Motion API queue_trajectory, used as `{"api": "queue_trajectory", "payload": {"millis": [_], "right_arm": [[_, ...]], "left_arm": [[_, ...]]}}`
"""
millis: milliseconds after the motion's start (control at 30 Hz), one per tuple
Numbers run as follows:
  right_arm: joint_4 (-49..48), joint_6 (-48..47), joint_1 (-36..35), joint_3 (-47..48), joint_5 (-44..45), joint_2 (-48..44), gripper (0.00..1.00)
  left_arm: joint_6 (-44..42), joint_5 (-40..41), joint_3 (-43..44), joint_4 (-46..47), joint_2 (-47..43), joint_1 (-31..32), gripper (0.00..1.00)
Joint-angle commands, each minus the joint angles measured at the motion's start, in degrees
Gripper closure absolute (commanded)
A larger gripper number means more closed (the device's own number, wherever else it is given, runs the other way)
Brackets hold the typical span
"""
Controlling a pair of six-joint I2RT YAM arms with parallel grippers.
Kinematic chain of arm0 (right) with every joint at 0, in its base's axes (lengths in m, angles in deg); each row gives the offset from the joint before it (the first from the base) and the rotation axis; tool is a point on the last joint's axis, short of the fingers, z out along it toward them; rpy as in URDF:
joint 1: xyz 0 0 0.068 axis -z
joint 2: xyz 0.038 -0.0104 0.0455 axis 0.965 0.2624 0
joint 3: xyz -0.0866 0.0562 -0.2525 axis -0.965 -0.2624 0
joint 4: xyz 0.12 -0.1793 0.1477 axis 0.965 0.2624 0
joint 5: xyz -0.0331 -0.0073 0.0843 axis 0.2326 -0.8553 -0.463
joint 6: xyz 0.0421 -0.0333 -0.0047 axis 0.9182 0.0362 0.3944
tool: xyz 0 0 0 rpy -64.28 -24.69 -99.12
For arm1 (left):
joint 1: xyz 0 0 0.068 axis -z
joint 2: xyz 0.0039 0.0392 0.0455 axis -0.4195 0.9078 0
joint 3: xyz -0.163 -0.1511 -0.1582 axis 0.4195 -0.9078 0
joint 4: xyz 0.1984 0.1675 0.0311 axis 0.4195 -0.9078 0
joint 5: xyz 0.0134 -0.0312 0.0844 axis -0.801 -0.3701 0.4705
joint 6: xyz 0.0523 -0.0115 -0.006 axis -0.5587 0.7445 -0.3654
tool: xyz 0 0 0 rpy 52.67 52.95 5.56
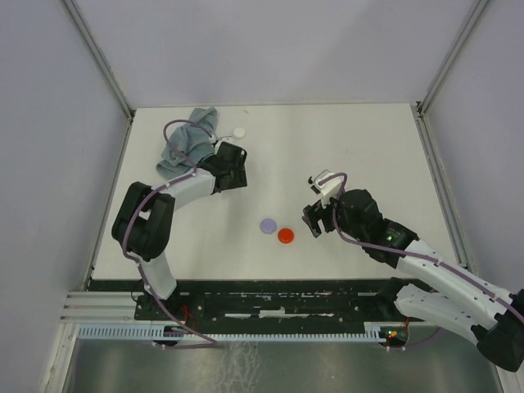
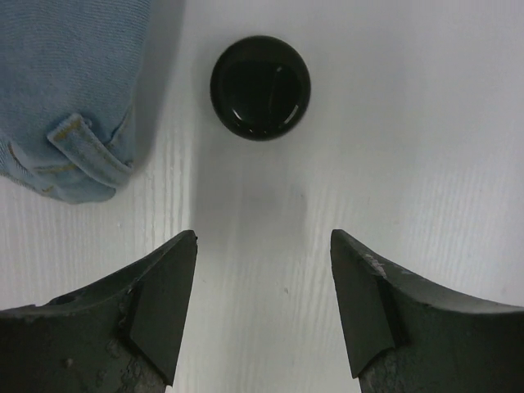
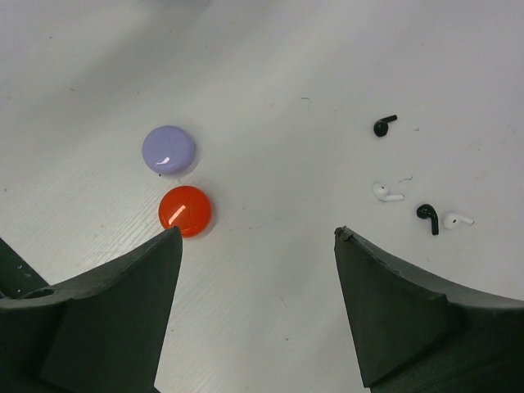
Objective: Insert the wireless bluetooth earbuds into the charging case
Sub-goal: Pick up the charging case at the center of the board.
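Small earbuds lie loose on the white table in the right wrist view: one black earbud [image 3: 383, 124], a white one [image 3: 386, 193], a second black one [image 3: 427, 218] and a second white one [image 3: 457, 220]. Round closed charging cases lie apart: lavender [image 3: 169, 150] and red [image 3: 185, 210] side by side, and a black one [image 2: 260, 87]. My right gripper [image 3: 257, 230] hangs open and empty, with the red case by its left fingertip and the earbuds to its right. Also open and empty, my left gripper [image 2: 263, 234] is just short of the black case.
A crumpled blue denim cloth [image 2: 70, 90] lies left of the black case, at the table's back left [image 1: 187, 143]. A small white disc [image 1: 239, 132] sits beside it. Metal frame posts and white walls bound the table.
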Motion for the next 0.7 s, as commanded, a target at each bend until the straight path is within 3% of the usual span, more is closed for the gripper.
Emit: {"api": "queue_trajectory", "payload": {"millis": [0, 400, 667], "right_arm": [[-3.4, 0.5, 0.1, -0.3, -0.1, -1.0, 0.16], [-3.9, 0.5, 0.1, -0.5, -0.6, 0.1, 0.16], [-3.6, 0.5, 0.2, -0.3, -0.1, 0.4, 0.16]], "left_arm": [[-2.9, 1.6, 6.7, 1.6, 5.2, -2.3, 0.27], [-9.0, -3.9, 18.5, -0.4, 16.6, -6.6, 0.27], [-10.4, -4.6, 22.8, -2.6, 20.1, -6.8, 0.33]]}}
